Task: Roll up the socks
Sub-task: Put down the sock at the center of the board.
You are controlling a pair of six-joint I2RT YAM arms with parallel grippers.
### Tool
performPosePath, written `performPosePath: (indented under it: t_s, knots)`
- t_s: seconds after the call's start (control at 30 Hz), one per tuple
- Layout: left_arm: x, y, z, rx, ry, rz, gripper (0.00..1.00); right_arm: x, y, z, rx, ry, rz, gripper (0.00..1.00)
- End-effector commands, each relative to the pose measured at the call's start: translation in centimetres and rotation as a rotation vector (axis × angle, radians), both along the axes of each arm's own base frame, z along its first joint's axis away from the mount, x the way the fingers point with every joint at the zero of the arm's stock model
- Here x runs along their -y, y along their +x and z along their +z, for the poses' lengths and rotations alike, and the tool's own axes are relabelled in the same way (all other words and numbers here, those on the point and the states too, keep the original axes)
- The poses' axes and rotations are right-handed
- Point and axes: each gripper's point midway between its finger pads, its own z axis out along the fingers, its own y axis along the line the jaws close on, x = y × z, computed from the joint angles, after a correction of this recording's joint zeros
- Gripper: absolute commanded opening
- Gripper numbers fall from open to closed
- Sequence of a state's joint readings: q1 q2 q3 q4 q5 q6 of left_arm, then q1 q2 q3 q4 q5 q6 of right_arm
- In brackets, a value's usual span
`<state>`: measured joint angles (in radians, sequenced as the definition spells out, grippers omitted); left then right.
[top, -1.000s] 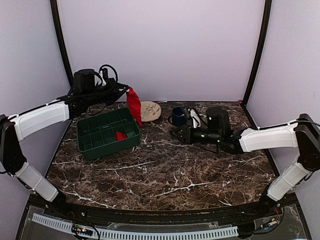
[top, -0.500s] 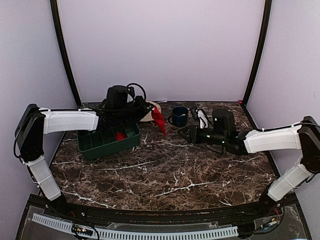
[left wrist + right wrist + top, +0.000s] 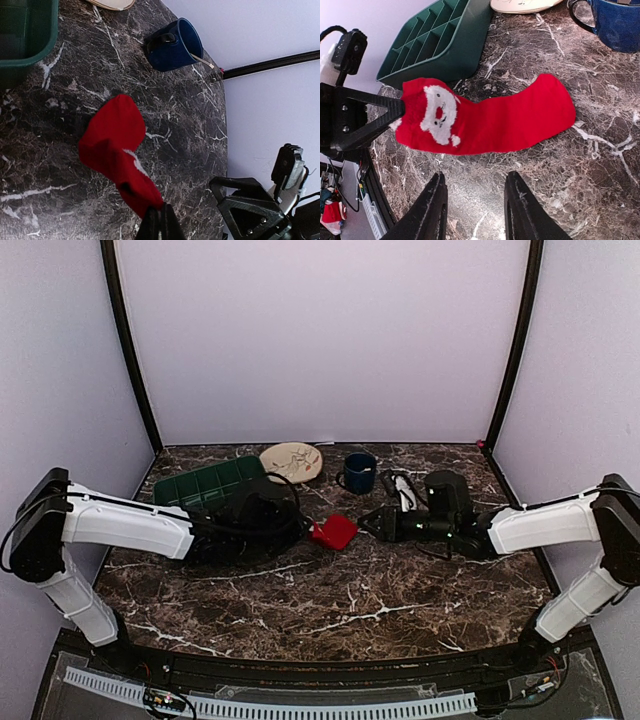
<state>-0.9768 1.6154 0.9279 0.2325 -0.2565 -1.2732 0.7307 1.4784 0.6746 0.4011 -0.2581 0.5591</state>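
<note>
Reaching in from the left in the overhead view, the left gripper (image 3: 307,530) is pinched tight on one end of a red sock (image 3: 336,531). The sock slopes down toward the dark marble table (image 3: 330,610) and stretches from those fingertips toward the right gripper (image 3: 367,525). The right gripper sits just past the sock's other end with its jaws parted; whether it touches the fabric cannot be told here. A green divided tray (image 3: 205,484) sits behind the left arm, and beyond both grippers stand a patterned plate (image 3: 291,461) and a blue mug (image 3: 358,472).

In the left wrist view, the closed fingers clamp the sock's end. The rest of the sock runs ahead of them, sloping down toward the marble, to a rounded toe. The mug is farther ahead and the tray ahead to the left.

In the right wrist view, its two fingers stand moderately apart with nothing between them. The sock lies crosswise just ahead of them, with a white face pattern near the end the left gripper holds. The tray is beyond it.
</note>
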Motion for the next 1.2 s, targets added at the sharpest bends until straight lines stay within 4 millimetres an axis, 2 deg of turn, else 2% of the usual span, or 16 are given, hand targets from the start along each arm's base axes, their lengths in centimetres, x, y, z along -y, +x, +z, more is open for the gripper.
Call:
performPosePath:
  t_s: [0.0, 0.07, 0.1, 0.17, 0.2, 0.33, 0.4, 0.43, 0.53, 0.63, 0.73, 0.87, 1.07, 1.17]
  knots:
    - [-1.2, -1.8, -0.4, -0.051, 0.008, 0.031, 0.00, -0.4, -0.1, -0.6, -0.016, 0.011, 0.032, 0.37]
    - [-1.1, -2.8, -1.2, -0.084, 0.018, 0.008, 0.03, -0.7, -0.2, -1.1, -0.029, 0.008, 0.044, 0.37]
    - [-1.1, -3.2, -1.4, -0.091, 0.021, -0.004, 0.07, -0.8, -0.3, -1.3, -0.033, 0.006, 0.047, 0.37]
    - [-0.8, -4.1, -1.8, -0.111, 0.021, -0.042, 0.23, -1.1, -0.5, -1.8, -0.043, 0.001, 0.057, 0.37]
    - [-0.7, -4.5, -2.0, -0.121, 0.022, -0.060, 0.28, -1.2, -0.5, -2.0, -0.047, 0.001, 0.060, 0.37]
    - [-0.8, -6.0, -2.5, -0.166, 0.025, -0.096, 0.39, -1.8, -0.7, -2.4, -0.059, 0.003, 0.070, 0.37]
    - [-1.3, -6.4, -1.8, -0.154, 0.028, -0.097, 0.42, -2.1, -0.7, -2.1, -0.051, 0.011, 0.075, 0.37]
    - [-1.5, -6.3, -1.1, -0.129, 0.032, -0.100, 0.43, -2.3, -0.7, -2.7, -0.062, -0.001, 0.079, 0.37]
    - [-2.3, -5.8, 1.1, -0.052, 0.085, -0.104, 0.44, -3.1, -0.4, -3.0, -0.067, -0.019, 0.092, 0.37]
    - [-1.9, -5.7, 3.0, 0.003, 0.117, -0.156, 0.48, -3.7, 0.0, -3.0, -0.069, -0.025, 0.096, 0.37]
    - [-1.2, -6.1, 3.4, 0.017, 0.133, -0.220, 0.51, -4.0, 0.5, -3.3, -0.074, -0.036, 0.094, 0.37]
    - [-1.3, -5.3, 1.5, 0.024, 0.211, -0.279, 0.49, -4.8, 1.2, -3.8, -0.087, -0.041, 0.096, 0.37]
    - [-2.6, -4.8, -3.6, -0.031, 0.336, -0.376, 0.31, -5.8, 2.1, -4.7, -0.113, -0.053, 0.099, 0.36]
    - [-2.7, -4.8, -5.0, -0.036, 0.366, -0.411, 0.28, -6.2, 2.5, -5.3, -0.126, -0.065, 0.097, 0.37]
